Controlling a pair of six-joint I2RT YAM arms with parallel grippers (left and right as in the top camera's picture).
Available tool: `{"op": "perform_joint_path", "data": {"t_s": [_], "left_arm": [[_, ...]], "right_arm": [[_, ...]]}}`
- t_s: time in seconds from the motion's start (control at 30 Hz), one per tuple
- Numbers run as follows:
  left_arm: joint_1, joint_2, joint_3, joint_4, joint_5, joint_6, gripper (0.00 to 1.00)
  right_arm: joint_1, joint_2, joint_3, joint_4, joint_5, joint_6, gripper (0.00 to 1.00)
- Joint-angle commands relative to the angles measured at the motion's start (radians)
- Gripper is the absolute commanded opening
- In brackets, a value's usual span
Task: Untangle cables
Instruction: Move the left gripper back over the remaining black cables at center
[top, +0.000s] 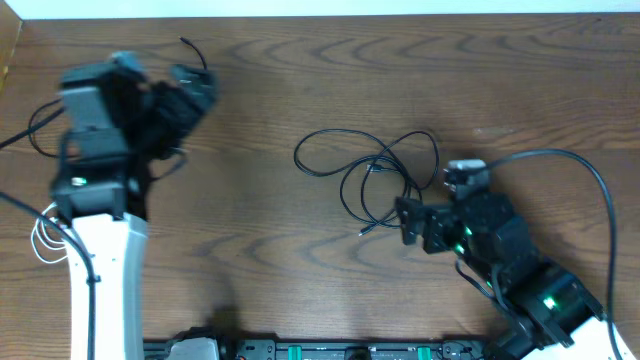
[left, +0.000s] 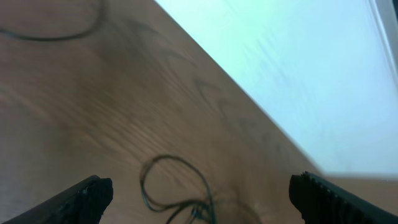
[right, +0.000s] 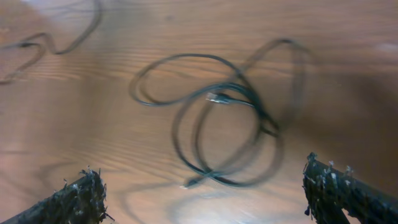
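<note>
Several loops of black cables lie tangled right of centre overhead, right gripper just beside them, left gripper well apart (blurred). Left wrist: fingers spread wide, holding nothing. Right wrist: fingers likewise spread, empty, tangle lying ahead.

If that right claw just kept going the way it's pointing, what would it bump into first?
Most likely the looped black cable lying on the table just ahead of the open right gripper, though depth is hard to judge.
</note>
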Motion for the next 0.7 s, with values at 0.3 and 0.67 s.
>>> {"op": "perform_joint_path", "data": {"t_s": [0.3, 0.67], "left_arm": [[-0.487, 0.202, 0.006, 0.053, -0.294, 0.553, 0.96], [-0.602, 0.526, 0.006, 0.136, -0.282, 0.995, 0.97]], "right_arm": [[-0.006, -0.101, 0.014, -0.359, 0.369, 0.431, 0.99], [-0.037, -0.158, 0.014, -0.437, 0.385, 0.447, 0.99]]}}
